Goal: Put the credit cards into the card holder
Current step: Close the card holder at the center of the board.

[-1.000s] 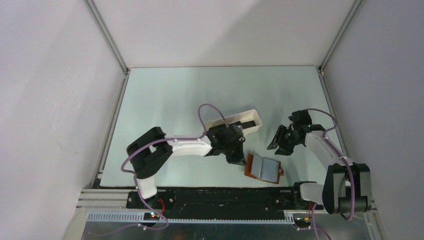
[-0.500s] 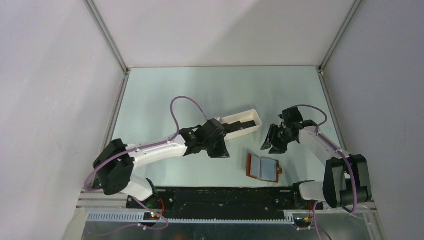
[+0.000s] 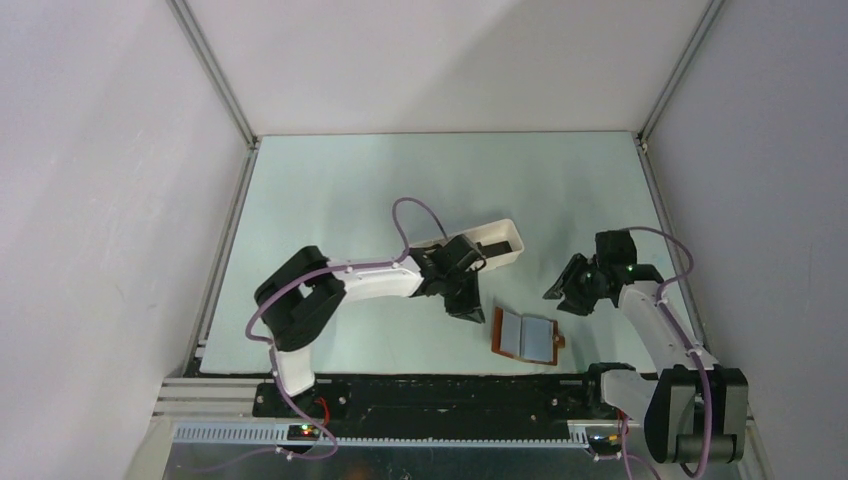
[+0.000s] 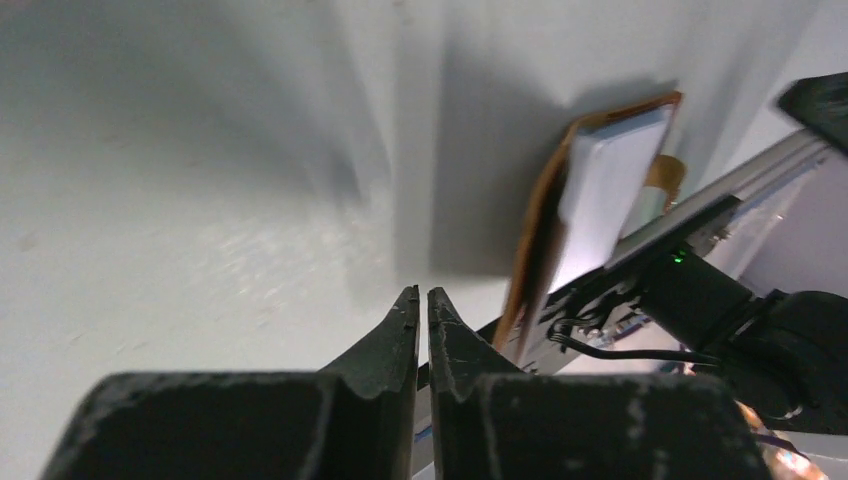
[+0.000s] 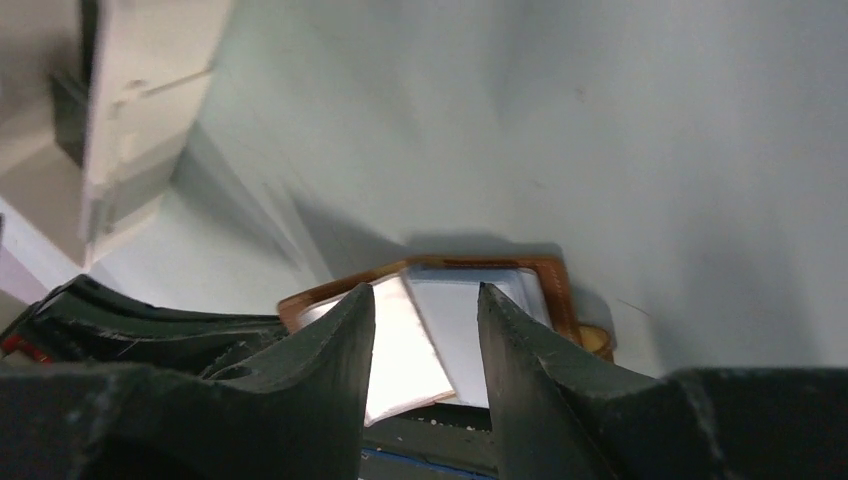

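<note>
Two o'clock of the open wallet (image 3: 527, 337): right gripper (image 3: 562, 299), fingers apart. Ten o'clock: left gripper (image 3: 469, 307), fingers nearly closed, nothing between them.

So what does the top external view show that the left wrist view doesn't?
Only the top external view: the white tray with the dark credit cards in it, and both arms from base to wrist. Only the left wrist view: the left gripper up close, its fingers almost together with just a thin slit between them and nothing visible in it. Both: the card holder lying open on the table, pale pockets up, with the left gripper close beside it.
</note>
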Controlling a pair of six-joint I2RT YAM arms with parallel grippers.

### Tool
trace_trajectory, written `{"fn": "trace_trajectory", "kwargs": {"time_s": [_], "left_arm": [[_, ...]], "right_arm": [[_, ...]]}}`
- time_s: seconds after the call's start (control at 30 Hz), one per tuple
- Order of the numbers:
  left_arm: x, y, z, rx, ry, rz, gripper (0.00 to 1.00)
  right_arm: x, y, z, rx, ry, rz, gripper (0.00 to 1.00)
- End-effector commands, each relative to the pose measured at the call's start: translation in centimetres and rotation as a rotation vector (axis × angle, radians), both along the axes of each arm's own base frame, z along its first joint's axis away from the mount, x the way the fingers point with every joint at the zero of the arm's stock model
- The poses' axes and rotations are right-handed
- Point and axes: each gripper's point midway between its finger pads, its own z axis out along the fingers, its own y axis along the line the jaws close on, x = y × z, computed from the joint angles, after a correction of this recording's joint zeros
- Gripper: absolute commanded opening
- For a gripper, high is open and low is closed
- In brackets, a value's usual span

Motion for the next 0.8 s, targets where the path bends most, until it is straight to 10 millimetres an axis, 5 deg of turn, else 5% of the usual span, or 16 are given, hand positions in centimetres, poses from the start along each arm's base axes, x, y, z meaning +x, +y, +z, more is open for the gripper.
{"fn": "trace_trajectory", "kwargs": {"time_s": [0.0, 0.37, 0.77], "left_arm": [[-0.1, -4.1, 2.0, -0.143, 0.003, -0.08, 0.12], [-1.2, -5.9, 1.3, -0.247, 0.094, -0.068, 0.27], [-2.0, -8.7, 4.1, -0.381, 0.09, -0.149, 0.29]], "right_arm": [[-1.4, -1.6, -1.7, -0.001, 0.073, -0.137, 0.46], [-3.9, -5.2, -2.9, -0.099, 0.188, -0.333, 0.45], [-4.9, -4.6, -5.8, -0.063, 0.315, -0.351, 0.39]]}}
